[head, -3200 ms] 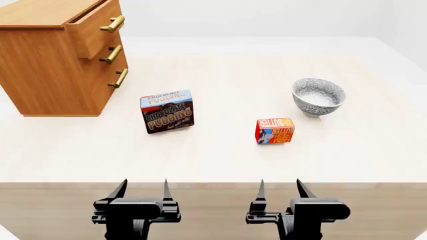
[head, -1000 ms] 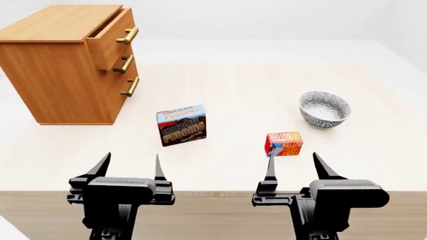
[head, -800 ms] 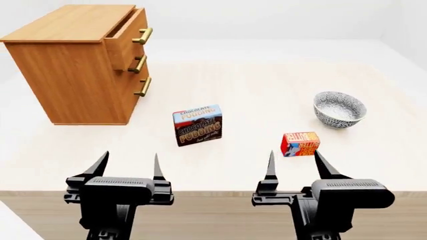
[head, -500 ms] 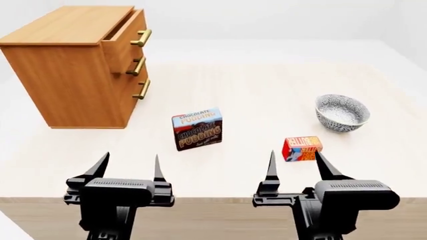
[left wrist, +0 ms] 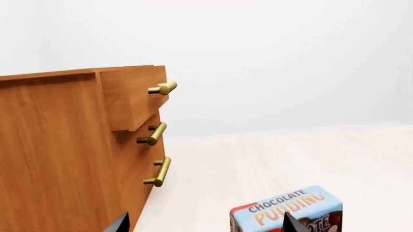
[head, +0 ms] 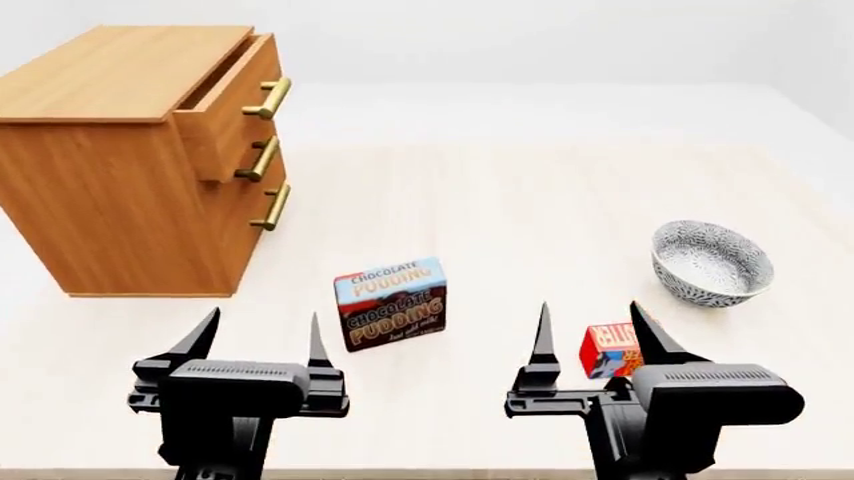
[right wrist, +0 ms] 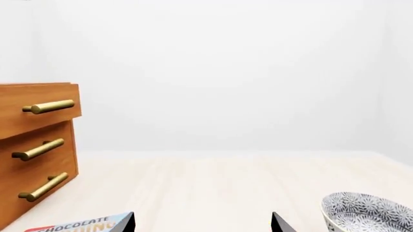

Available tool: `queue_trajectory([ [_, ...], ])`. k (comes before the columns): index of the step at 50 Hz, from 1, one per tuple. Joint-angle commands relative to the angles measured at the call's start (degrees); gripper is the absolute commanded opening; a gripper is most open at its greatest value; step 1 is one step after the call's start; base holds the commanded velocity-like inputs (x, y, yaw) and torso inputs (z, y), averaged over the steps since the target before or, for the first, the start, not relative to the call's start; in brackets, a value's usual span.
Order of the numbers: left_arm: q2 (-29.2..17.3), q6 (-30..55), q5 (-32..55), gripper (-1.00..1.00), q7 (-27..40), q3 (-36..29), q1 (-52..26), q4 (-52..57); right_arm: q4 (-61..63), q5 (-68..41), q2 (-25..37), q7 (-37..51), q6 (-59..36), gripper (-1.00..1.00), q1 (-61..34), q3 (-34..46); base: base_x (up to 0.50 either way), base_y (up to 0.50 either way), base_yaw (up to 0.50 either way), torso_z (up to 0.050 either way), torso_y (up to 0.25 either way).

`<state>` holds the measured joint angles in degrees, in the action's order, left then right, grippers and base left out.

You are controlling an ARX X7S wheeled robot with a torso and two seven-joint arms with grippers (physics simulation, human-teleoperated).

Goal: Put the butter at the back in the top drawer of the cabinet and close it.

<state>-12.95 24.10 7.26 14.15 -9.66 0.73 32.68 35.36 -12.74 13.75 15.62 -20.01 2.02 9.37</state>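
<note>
The pale, faintly grained wooden tabletop [head: 534, 200] is filling more of the head view than half a second ago, its near edge now dropping almost out of sight. The boxy light-brown wooden cabinet [head: 120, 190] is standing at the far left, sitting slightly lower in that view than before, with its uppermost drawer [head: 220, 105] pulled partly out (brass bar handle on the front). The patterned grey-and-white ceramic bowl [head: 711, 262] is resting at the right, well apart from the cabinet. The brown-and-blue "CHOCOLATE PUDDING" carton [head: 391, 303] is standing upright near the middle, now just beyond the left gripper [head: 260, 342]. The small red-and-orange rectangular butter box [head: 610, 350] is lying on the table near the bowl, now appearing between the tips of the right gripper [head: 587, 335] and partly hidden by one of them; whether it is touching them cannot be told. Both black grippers are holding their pointed fingers spread apart, empty. Bare tabletop is lying open between the cartons and the cabinet front.
</note>
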Motion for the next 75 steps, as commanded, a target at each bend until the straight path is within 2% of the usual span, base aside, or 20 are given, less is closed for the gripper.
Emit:
queue_trajectory([
  [1,-0.4,0.1,0.6,1.0,0.3,-0.1,0.2,0.2,0.4,-0.4,0.5,0.5,0.4,1.0,0.3,0.5,0.0,0.0,0.0,0.0,0.0],
  [21,-0.9,0.1,1.3,1.0,0.8,-0.5,0.2,-0.1,0.4,-1.1,1.3,1.0,1.0,1.0,0.5,0.9,0.44,0.0,0.0,0.0,0.0],
  [36,-1.2,0.5,1.9,1.0,1.1,-0.8,-0.1,-0.1,0.8,-1.7,1.9,1.9,0.7,1.0,0.3,0.9,0.0,0.0,0.0,0.0,0.001],
  [50,-1.5,0.6,2.3,1.0,1.6,-1.1,0.0,0.0,-0.2,-1.9,2.2,2.1,1.1,1.0,0.3,1.5,0.48,0.0,0.0,0.0,0.0],
  [60,-2.0,2.7,3.0,1.0,2.1,-0.5,-1.3,0.9,-0.3,-2.1,2.4,2.5,1.5,1.0,0.4,1.6,0.0,0.0,0.0,0.0,0.0],
  [64,-3.0,7.7,3.8,1.0,2.6,0.8,-4.7,3.6,-0.4,-2.2,2.5,2.6,1.6,1.0,0.4,1.6,0.0,0.0,0.0,0.0,0.0],
  [69,-4.3,20.2,7.4,1.0,1.9,2.2,-14.1,7.7,-0.2,-2.5,2.6,2.8,1.4,1.0,0.3,1.7,0.0,0.0,0.0,0.0,0.0],
  [72,-4.0,32.7,12.2,1.0,1.0,3.9,-25.1,9.8,-0.1,-2.5,2.7,3.0,1.3,1.0,0.3,1.8,0.0,0.0,0.0,0.0,0.0],
  [75,-2.9,41.6,15.7,1.0,0.2,5.4,-35.0,8.4,0.1,-2.7,2.7,3.1,1.2,1.0,0.3,1.8,0.0,0.0,0.0,0.0,0.0],
])
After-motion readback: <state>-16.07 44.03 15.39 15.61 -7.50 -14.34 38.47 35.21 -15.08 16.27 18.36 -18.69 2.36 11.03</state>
